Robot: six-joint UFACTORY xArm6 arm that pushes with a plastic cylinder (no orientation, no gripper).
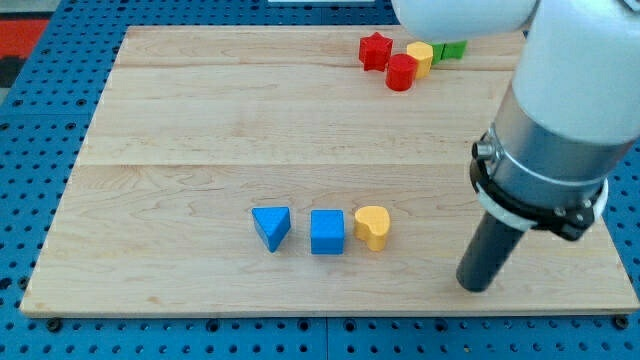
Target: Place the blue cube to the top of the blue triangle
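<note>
The blue cube (327,232) sits on the wooden board (200,110) in the lower middle of the view. The blue triangle (271,227) lies just to its left, a small gap apart. A yellow heart (372,227) touches or nearly touches the cube's right side. My tip (476,285) rests on the board near the view's bottom right, well to the right of the yellow heart and slightly lower than the row of blocks.
At the view's top right a red star (375,50), a red cylinder (401,72), a yellow hexagonal block (420,57) and a green block (451,50) cluster together. The arm's large body (560,130) covers the board's right side.
</note>
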